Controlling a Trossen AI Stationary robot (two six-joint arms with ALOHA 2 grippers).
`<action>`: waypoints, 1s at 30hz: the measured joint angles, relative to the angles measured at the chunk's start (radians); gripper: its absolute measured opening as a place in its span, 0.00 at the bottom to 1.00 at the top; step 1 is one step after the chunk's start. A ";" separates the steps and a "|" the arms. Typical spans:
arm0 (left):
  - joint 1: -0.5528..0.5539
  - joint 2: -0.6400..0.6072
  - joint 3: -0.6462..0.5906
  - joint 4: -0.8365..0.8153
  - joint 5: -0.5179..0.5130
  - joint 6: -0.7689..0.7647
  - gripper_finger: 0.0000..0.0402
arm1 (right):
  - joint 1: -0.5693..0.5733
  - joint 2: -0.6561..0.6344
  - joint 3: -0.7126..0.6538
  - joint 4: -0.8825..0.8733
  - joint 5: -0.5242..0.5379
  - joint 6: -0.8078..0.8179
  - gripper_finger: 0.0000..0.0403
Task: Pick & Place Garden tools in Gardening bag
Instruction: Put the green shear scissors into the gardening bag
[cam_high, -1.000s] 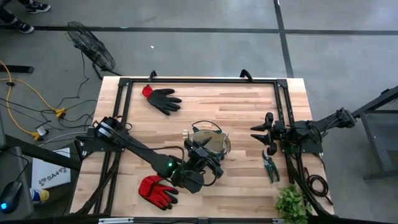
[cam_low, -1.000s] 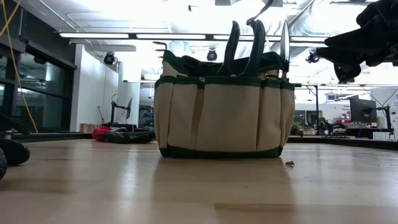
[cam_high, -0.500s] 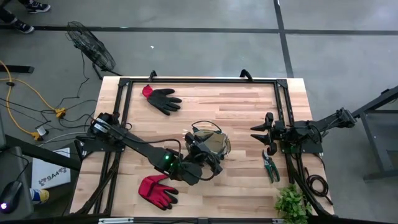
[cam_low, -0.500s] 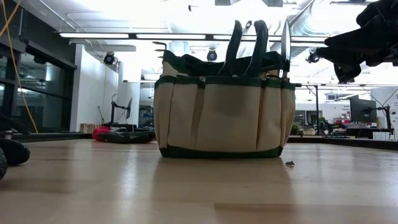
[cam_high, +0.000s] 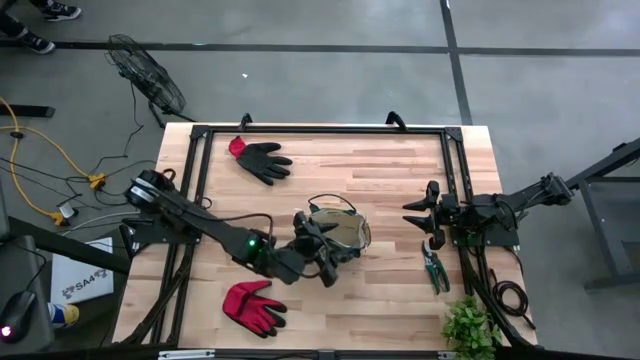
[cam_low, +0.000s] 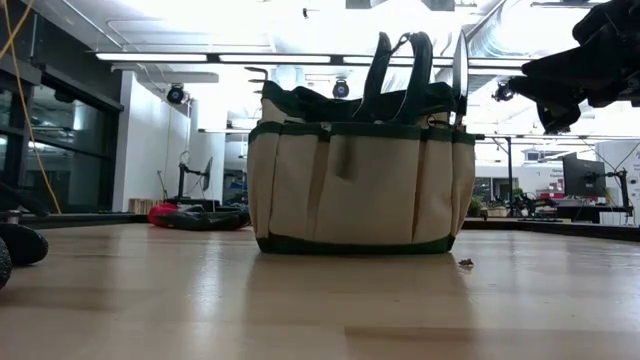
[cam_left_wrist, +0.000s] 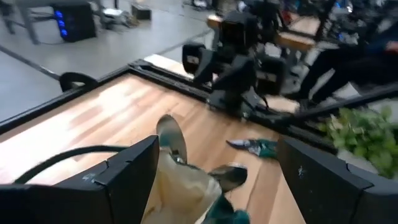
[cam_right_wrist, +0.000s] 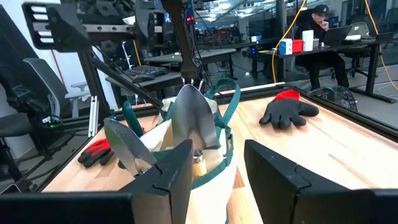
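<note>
Bright ceiling strip lights glare in the low view; the left wrist view is motion-blurred.

Gardening bag (cam_low: 360, 190): pale tan fabric panels with dark green rim, base band, vertical seams and loop handles. Trowels (cam_right_wrist: 194, 118) standing in the bag: plain silver-grey blades, no marking. Pruners (cam_high: 434, 268) lying on the table: green handles with darker metal at the blades. Glove (cam_high: 262, 159) at the far side of the table: black fingers and palm with a red cuff. Second glove (cam_high: 253, 304) at the near side: red back and black palm side, darker lines between the fingers. Table (cam_high: 390, 170): light wood in parallel plank strips, bordered by a black frame. Plant (cam_high: 468, 328) at the table's corner: leafy bright green. Both arms: black, the left one showing a small green light.
</note>
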 joint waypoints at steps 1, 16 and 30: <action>0.006 -0.010 -0.007 -0.004 0.025 0.007 0.80 | 0.000 0.000 0.000 0.000 0.000 0.000 0.34; 0.111 -0.047 -0.021 -0.037 0.447 0.033 0.80 | 0.000 0.000 0.000 0.000 0.000 0.000 0.34; 0.135 -0.032 0.049 -0.111 0.577 0.165 0.80 | 0.000 0.000 0.000 0.000 0.000 0.000 0.34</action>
